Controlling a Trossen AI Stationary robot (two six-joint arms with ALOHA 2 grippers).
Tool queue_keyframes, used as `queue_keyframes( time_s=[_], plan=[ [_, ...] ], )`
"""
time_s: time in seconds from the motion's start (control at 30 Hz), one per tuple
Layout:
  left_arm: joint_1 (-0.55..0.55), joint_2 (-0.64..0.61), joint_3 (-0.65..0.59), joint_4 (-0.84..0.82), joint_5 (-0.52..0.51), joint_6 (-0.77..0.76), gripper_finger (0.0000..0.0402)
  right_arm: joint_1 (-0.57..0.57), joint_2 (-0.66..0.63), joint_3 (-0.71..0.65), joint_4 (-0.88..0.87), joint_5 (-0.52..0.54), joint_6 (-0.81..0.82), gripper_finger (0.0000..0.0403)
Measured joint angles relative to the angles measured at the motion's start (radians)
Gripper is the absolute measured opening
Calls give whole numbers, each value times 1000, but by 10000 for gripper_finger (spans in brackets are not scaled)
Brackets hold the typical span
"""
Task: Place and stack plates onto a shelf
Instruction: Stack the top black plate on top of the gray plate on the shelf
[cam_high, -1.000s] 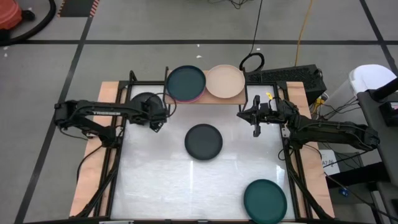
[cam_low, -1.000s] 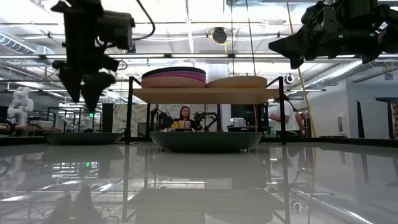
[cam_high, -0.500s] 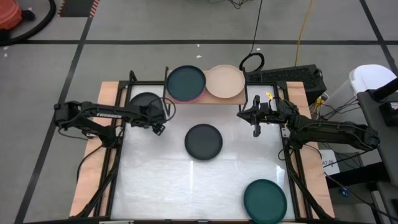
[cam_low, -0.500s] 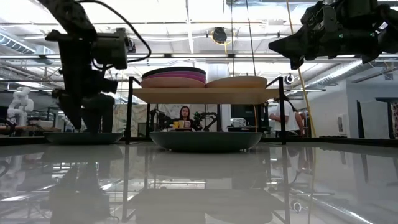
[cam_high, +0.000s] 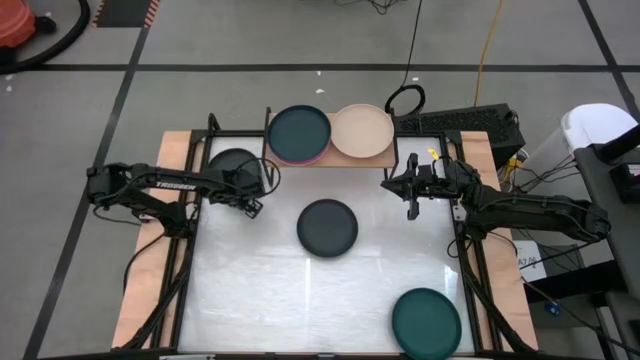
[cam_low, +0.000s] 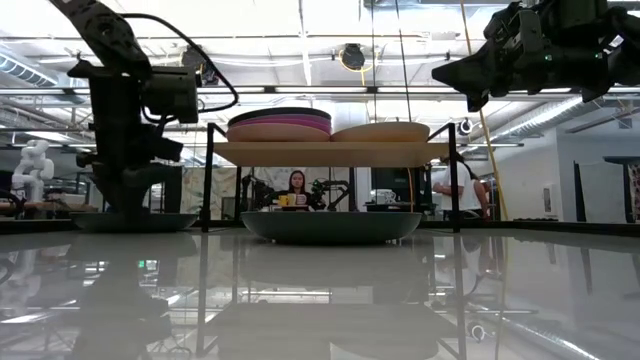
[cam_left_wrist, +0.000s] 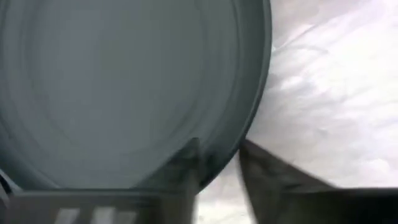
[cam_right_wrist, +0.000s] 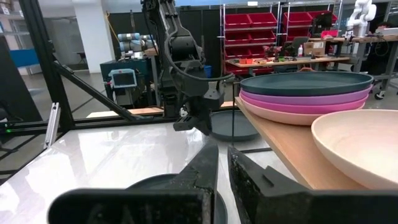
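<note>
The left gripper (cam_high: 252, 203) is down at the table (cam_high: 300, 290), at the near rim of a dark grey plate (cam_high: 232, 165) that lies on the tabletop just beside the shelf's left end. In the left wrist view its two fingers (cam_left_wrist: 186, 165) straddle that plate's rim, one on the inside and one outside; they look closed onto the edge, though the blur makes real contact hard to confirm. The shelf (cam_high: 330, 158) stands at the table's far edge, bearing a stack topped by a dark teal plate (cam_high: 298, 132) over purple and pink ones, with a beige plate (cam_high: 362, 130) beside it. A second dark plate (cam_high: 327, 226) sits mid-table and a teal plate (cam_high: 426, 322) near the front right corner. The right gripper (cam_high: 410, 205) hangs above the table right of the shelf, its fingers pinched together on nothing
</note>
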Motion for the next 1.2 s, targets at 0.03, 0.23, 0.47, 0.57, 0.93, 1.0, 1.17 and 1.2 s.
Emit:
queue_keyframes(
  time_s=[0.03, 0.23, 0.47, 0.57, 0.93, 1.0, 1.17, 1.2],
  plan=[
    [0, 0, 1, 0, 0, 1, 63, 0, 0, 0, 0, 0, 0, 20],
    [0, 0, 54, -62, -14, -32, 14, 0, 0, 0, 0, 0, 0, 20],
    [-28, 0, 248, -306, -116, -80, 13, 0, 0, 0, 0, 0, 0, 20],
    [-40, 0, 379, -462, -208, -96, 12, 0, 0, 0, 0, 0, 0, 20],
    [-74, -1, 889, -312, -316, 337, 11, 0, 0, 0, 17, 0, -5, 20],
    [-84, -1, 917, -131, -236, 486, 11, 0, -1, 1, 26, 0, -7, 20],
    [-82, 35, 924, 253, -74, 727, 10, -2, -22, 1, -4, 2, -66, 20],
    [-82, 53, 924, 299, -57, 754, 10, -5, -36, 1, -15, 5, -79, 20]
  ],
)
